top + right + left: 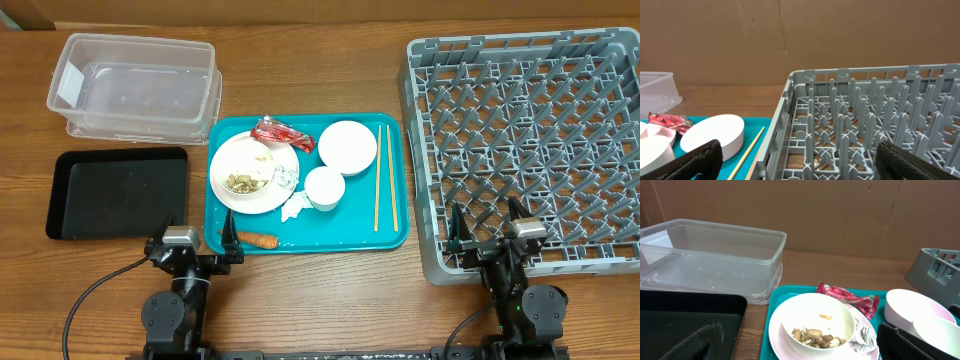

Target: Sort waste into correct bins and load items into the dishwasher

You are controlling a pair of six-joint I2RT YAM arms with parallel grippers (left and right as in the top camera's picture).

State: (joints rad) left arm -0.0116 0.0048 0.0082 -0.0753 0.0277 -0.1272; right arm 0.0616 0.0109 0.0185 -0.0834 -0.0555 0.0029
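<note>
On the teal tray, a white bowl on a plate (255,160) holds beige food scraps (244,182), with crumpled tissue (294,207) and a red wrapper (280,133) beside it. A carrot (258,240) lies at the tray's front. A white bowl (347,147), a cup (324,187) and chopsticks (385,178) lie to the right. The grey rack (530,140) is empty. My left gripper (192,248) is open and empty in front of the tray, facing the scraps (817,337). My right gripper (487,232) is open and empty at the rack's front edge (865,125).
The clear tub (135,85) stands at the back left, and the black tray (115,192) lies in front of it. The teal tray (395,235) sits between the black tray and the rack. A cardboard wall runs along the back.
</note>
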